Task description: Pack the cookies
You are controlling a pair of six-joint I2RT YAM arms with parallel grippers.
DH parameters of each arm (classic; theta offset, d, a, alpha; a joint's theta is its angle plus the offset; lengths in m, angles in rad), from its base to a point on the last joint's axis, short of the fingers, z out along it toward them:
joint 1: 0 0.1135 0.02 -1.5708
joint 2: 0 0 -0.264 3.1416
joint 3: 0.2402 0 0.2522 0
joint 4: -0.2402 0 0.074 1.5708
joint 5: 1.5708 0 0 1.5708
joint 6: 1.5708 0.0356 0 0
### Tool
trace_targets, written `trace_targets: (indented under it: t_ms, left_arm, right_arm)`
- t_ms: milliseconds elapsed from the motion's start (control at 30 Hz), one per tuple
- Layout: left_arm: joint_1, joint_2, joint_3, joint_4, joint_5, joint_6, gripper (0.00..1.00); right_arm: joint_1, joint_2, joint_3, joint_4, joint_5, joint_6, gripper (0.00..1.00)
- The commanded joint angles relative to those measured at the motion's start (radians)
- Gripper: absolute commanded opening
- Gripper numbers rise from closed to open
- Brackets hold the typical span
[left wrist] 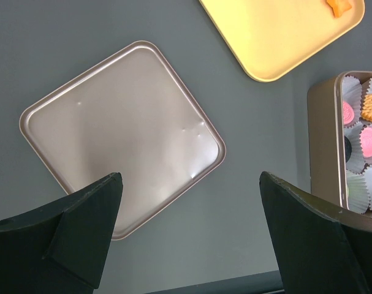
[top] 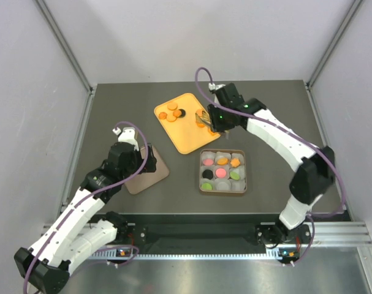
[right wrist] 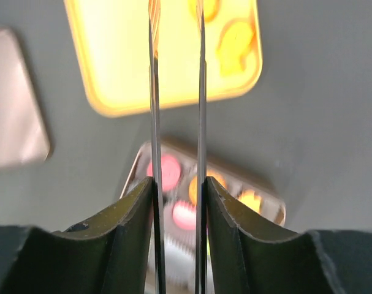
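Note:
Orange cookies (top: 172,112) and a black one (top: 181,113) lie on the yellow tray (top: 189,138). More cookies (top: 221,173) in pink, orange, green and black sit in white paper cups in the square tin (top: 201,184). My right gripper (top: 217,124) hovers over the tray's right edge, shut on thin metal tongs (right wrist: 201,92) whose two blades run between its fingers (right wrist: 231,208). The tong tips are out of the right wrist view, so I cannot tell if they hold a cookie. My left gripper (left wrist: 190,177) is open and holds nothing, well above the tin lid (left wrist: 118,131).
The tin lid (top: 146,174) lies flat, left of the tin. The tin (left wrist: 323,141) and the tray (left wrist: 277,37) show at the right of the left wrist view. Metal frame posts and white walls surround the dark table.

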Motion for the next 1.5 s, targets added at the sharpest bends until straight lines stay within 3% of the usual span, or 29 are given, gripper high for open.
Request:
trace_targets:
  t_ms: [0,200,1467]
  left_arm:
    - [-0.004,-0.021,0.003,0.018,0.001,0.006,0.98]
    - [-0.004,-0.029,0.001,0.018,0.001,0.006,0.98]
    - [-0.004,-0.035,0.0,0.022,0.004,0.004,0.98]
  right_arm:
    - [-0.018,0.128,0.131,0.078,0.087,-0.009,0.37]
    - [-0.035,0.248,0.222,0.073,0.089,0.017,0.37]
    - [-0.071,0.417,0.329,0.072,0.03,0.053,0.42]
